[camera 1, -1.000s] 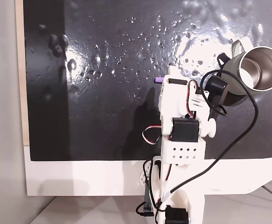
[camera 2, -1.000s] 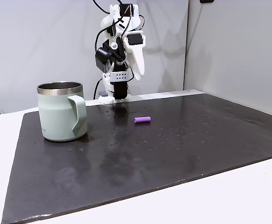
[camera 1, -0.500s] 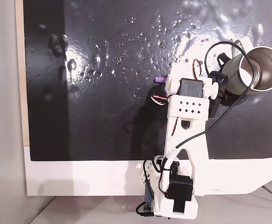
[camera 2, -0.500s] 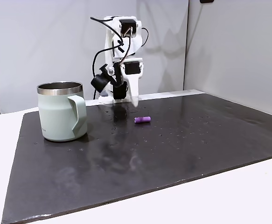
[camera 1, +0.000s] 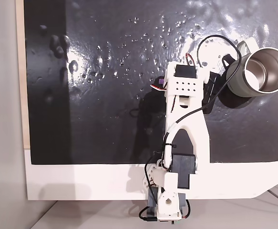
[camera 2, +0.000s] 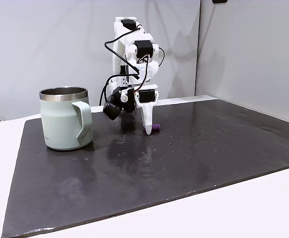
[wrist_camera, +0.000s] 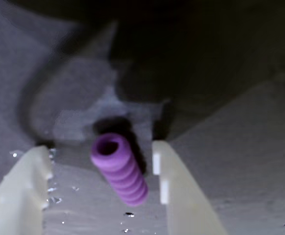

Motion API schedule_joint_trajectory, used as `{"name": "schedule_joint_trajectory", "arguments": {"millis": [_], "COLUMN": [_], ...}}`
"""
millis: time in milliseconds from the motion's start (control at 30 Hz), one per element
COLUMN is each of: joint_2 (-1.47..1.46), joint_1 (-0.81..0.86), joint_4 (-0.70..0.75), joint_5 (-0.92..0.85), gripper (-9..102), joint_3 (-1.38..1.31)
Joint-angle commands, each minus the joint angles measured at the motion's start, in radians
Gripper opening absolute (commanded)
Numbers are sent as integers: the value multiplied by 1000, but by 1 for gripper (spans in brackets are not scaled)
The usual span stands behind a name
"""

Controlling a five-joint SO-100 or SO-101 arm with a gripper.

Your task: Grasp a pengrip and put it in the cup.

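End effector [wrist_camera: 100, 169] down at the black mat [camera 2: 194, 158], fingers apart either side of the purple pengrip [wrist_camera: 119, 168] lying between them on the mat, grey-green cup [camera 2: 65, 118] upright, well apart to the left in a fixed view

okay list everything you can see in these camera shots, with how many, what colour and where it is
pengrip: one, purple, ribbed, lying on the mat between the open gripper fingers in the wrist view.
cup: one, pale grey-green with steel interior, upright on the mat, left of the arm in a fixed view, handle toward the camera.
mat: one, black and glossy, covering most of the table.
table: one, white, under the mat.
arm: one, white with black servos and cables, reaching over the mat.
gripper: one, white, open, lowered around the pengrip.
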Motion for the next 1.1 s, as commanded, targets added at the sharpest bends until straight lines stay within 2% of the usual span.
{"name": "schedule_joint_trajectory", "arguments": {"millis": [0,133,267,333,567,800,1067], "joint_2": [-5,-8,-11,-14,-9,115,178], "joint_1": [-12,-25,-31,-31,-23,3,58], "joint_4": [-35,-44,-51,-54,-34,126,367], "joint_5": [3,2,2,2,-6,-14,-14], "gripper": [21,18,4,1,0,0,0], "joint_3": [-51,-54,-58,-60,-91,-258,-617]}}
